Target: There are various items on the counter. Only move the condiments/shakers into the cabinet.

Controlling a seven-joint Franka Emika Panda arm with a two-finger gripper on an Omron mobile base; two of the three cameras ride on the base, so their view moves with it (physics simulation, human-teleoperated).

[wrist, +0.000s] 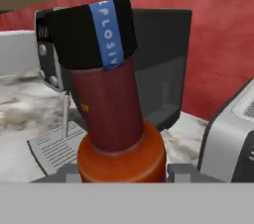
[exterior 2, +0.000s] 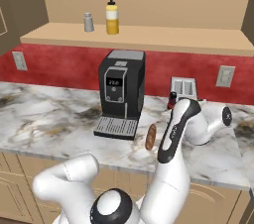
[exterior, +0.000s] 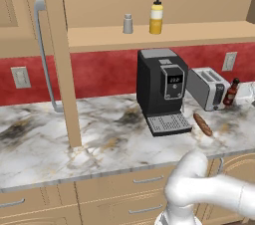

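The dark red sauce bottle (wrist: 111,114) with its black cap stands very close in the hand view, its base between the finger tips of my gripper (wrist: 122,173), which is shut on it. From the base it shows as the sauce bottle (exterior: 230,92) upright on the counter (exterior: 99,139) right of the toaster, and half hidden behind my arm as the bottle (exterior 2: 172,100). The yellow squeeze bottle (exterior: 156,17) (exterior 2: 112,17) and the grey shaker (exterior: 128,24) (exterior 2: 89,22) stand side by side on the cabinet shelf (exterior: 199,34).
A black coffee machine (exterior: 162,87) (exterior 2: 121,86) and a silver toaster (exterior: 208,88) (wrist: 230,139) stand on the counter close to the bottle. A brown baguette (exterior: 202,124) (exterior 2: 150,137) lies in front of them. The open cabinet door (exterior: 62,55) with its grey bar handle hangs at the left.
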